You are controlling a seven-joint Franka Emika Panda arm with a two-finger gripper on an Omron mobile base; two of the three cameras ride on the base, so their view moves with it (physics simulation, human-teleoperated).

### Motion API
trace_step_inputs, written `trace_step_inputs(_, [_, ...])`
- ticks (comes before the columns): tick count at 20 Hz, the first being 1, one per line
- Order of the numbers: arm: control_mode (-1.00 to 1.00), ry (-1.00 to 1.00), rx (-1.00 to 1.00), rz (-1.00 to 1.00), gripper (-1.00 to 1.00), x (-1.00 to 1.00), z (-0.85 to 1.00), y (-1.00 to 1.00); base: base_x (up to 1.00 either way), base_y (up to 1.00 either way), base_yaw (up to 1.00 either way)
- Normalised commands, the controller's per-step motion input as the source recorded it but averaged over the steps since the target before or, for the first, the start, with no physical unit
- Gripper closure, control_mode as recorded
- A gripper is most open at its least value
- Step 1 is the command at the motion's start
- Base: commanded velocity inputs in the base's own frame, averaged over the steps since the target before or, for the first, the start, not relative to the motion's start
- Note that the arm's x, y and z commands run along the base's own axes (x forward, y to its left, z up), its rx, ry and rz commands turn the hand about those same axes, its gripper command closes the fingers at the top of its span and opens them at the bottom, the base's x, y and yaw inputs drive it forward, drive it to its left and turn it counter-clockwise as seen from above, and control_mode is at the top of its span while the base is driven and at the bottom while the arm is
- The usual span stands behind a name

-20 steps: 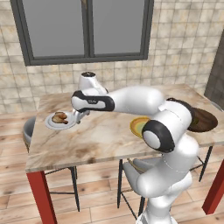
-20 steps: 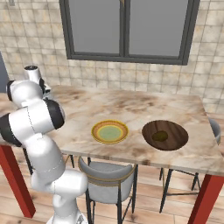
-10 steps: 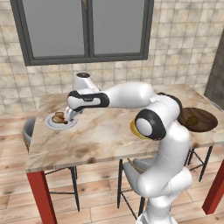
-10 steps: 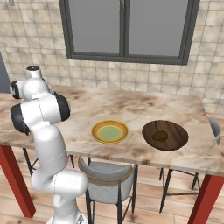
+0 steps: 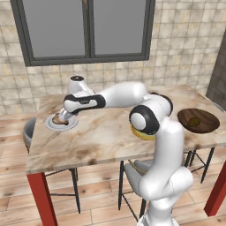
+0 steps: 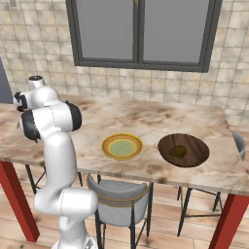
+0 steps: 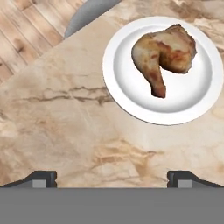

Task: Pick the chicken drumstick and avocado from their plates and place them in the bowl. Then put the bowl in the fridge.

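- Currently the golden-brown roasted chicken drumstick (image 7: 164,51) lies on the small round white plate (image 7: 127,94) at the left end of the marbled beige surface (image 5: 106,137), close to its edge.
- Fingers (image 7: 41,178) are spread wide, nothing between them; the gripper (image 7: 112,179) hovers over bare surface just beside the plate, not yet over the meat.
- Olive-green avocado (image 6: 178,151) still sits on the wide dark brown wooden plate (image 6: 194,146) at the far right of the surface. The yellow-rimmed bowl with greenish centre (image 6: 122,146) is bare.
- Handling guess: drumstick looks light, firm-ish but lumpy, with a glossy skin that could be slippery. Irregular shape, so contact will be uneven.
- Best hold is probably across the thick rounded meat end, where there is bulk for both fingers. The thin tapered bone end is narrow and likely to pivot or slip out.
- Approach needs to shift toward plate centre and align the fingers across the narrower width of the meaty part.
- Risk: plate is shallow and light-looking; a low finger could catch the rim and shove it toward the surface edge.
- Long carry to the bowl, so a secure grip matters.
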Motion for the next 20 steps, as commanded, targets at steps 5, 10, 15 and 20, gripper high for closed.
trace_step_inputs(5, [-1.00, 0.00, 0.00, -0.06, -1.00, 0.30, -0.27, 0.12, 0.00, 0.00, 0.00])
trace_step_inputs(10, [-1.00, 0.00, 0.00, -0.05, -1.00, 0.34, -0.24, 0.05, 0.00, 0.00, 0.00])
trace_step_inputs(15, [-1.00, 0.00, 0.00, -0.05, -1.00, 0.34, -0.18, 0.05, 0.00, 0.00, 0.00])
trace_step_inputs(20, [-1.00, 0.00, 0.00, -0.04, -1.00, 0.31, -0.15, 0.07, 0.00, 0.00, 0.00])
